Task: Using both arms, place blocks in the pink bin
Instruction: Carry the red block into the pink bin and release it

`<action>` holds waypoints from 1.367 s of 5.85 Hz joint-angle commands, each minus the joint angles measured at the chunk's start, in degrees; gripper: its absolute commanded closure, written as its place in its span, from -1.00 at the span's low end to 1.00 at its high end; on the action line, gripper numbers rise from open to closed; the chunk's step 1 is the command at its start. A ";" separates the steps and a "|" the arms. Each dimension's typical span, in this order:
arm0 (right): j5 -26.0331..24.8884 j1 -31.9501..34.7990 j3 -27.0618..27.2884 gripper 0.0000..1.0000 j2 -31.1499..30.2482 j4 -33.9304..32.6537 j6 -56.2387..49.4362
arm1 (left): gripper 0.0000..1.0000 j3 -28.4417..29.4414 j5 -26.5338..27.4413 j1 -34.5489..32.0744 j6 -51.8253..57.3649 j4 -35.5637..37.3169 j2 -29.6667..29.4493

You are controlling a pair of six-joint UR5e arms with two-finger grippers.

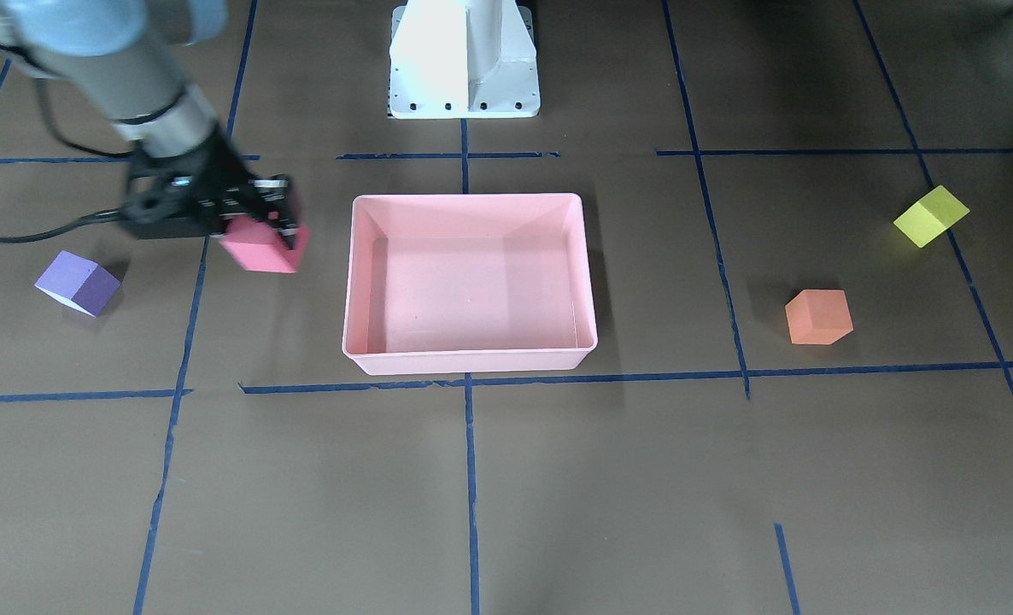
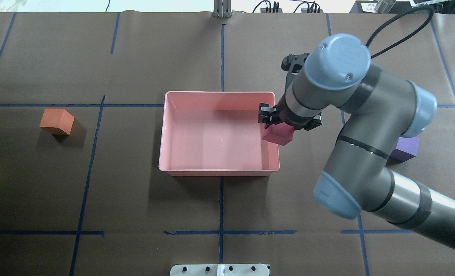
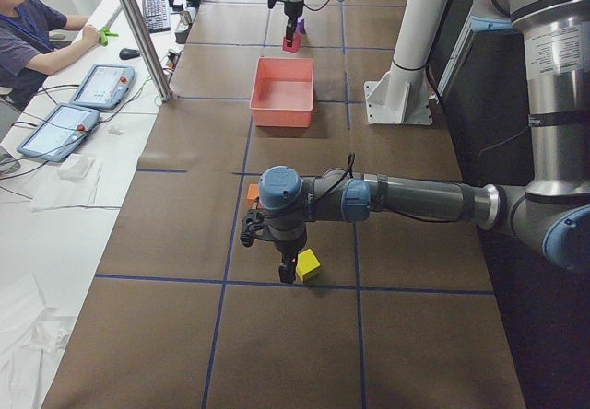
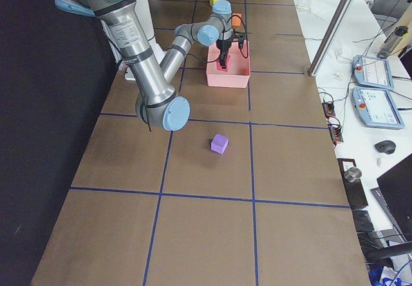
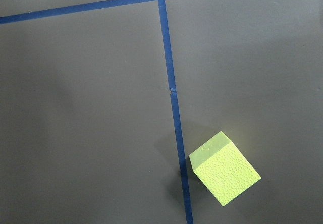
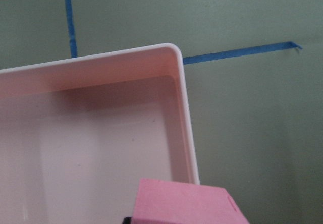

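My right gripper (image 1: 267,229) is shut on the red block (image 2: 277,135) and holds it in the air at the pink bin's (image 2: 218,93) right-hand wall. The right wrist view has that block (image 6: 186,204) at the bottom, over a side wall of the bin (image 6: 186,128). Nothing lies in the bin. The purple block (image 1: 78,283) rests on the table beyond my right arm. Orange block (image 1: 818,317) and yellow block (image 1: 931,215) lie on my left side. My left gripper (image 3: 286,269) hangs close by the yellow block (image 3: 308,263); I cannot tell whether it is open or closed.
The white pedestal base (image 1: 464,60) stands behind the bin. Blue tape lines grid the brown table. A person (image 3: 28,36) sits at a side desk with tablets (image 3: 97,85), past a metal post (image 3: 138,31).
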 commanded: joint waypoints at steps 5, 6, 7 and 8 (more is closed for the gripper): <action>-3.46 0.20 -4.11 -1.00 4.58 -1.03 -6.36 | -1.00 1.19 0.00 0.81 -0.35 -0.18 -11.19; 1.60 4.76 -4.11 -1.00 3.10 -1.03 -11.63 | -1.00 1.90 -0.09 1.43 -0.70 -2.70 -12.03; 6.09 10.02 -4.20 -1.00 1.52 -1.11 -18.64 | -1.00 1.74 -0.09 2.91 -8.19 -5.60 -12.04; 10.84 15.30 -4.20 -1.00 -1.37 -1.12 -26.98 | -1.00 2.35 0.35 8.93 -13.22 -11.98 -11.69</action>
